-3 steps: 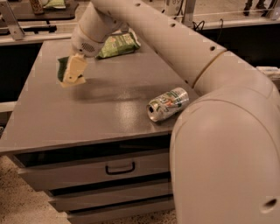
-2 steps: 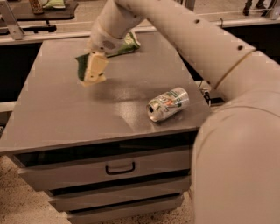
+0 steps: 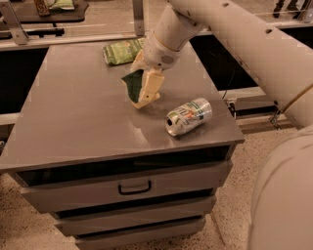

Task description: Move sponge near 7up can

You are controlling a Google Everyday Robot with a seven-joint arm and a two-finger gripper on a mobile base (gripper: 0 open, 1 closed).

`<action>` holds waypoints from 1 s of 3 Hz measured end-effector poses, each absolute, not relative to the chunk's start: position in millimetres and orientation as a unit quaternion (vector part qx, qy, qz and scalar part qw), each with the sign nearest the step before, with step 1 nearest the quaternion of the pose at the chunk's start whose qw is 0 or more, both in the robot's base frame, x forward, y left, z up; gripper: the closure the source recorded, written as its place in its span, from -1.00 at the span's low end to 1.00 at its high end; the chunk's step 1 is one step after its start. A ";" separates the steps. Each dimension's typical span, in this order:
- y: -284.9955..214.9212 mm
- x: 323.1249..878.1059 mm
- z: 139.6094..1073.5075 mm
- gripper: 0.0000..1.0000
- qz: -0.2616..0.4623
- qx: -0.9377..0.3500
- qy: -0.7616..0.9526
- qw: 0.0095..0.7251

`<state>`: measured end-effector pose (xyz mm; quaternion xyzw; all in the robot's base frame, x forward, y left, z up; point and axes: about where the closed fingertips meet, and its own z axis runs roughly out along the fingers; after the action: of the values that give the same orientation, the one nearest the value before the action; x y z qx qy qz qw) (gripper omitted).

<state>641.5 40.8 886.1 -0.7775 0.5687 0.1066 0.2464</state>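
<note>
My gripper (image 3: pixel 142 93) hangs over the middle of the grey cabinet top, shut on the sponge (image 3: pixel 133 84), whose dark green face shows between the pale fingers (image 3: pixel 150 86). The sponge is held just above the surface. The 7up can (image 3: pixel 189 116), silver with a green-and-white label, lies on its side to the right of the gripper, near the cabinet's front right corner, a short gap away.
A light-green crinkly snack bag (image 3: pixel 122 51) lies at the back of the cabinet top (image 3: pixel 73 112). My arm (image 3: pixel 254 44) reaches in from the upper right. Drawers (image 3: pixel 132 188) are below the front edge. A shelf with items (image 3: pixel 49 7) stands behind at the left.
My gripper has carried the sponge from the back left of the cabinet top rightward and forward, much closer to the can. The can has not moved.
</note>
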 end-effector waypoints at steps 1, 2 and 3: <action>10.5 636.0 878.4 1.00 0.111 -0.787 0.561 0.232; -7.0 631.7 869.7 1.00 0.119 -0.795 0.555 0.214; -16.0 632.4 864.9 0.67 0.127 -0.794 0.562 0.193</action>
<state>632.4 -16.0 864.9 -0.7942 0.5621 0.1266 0.1930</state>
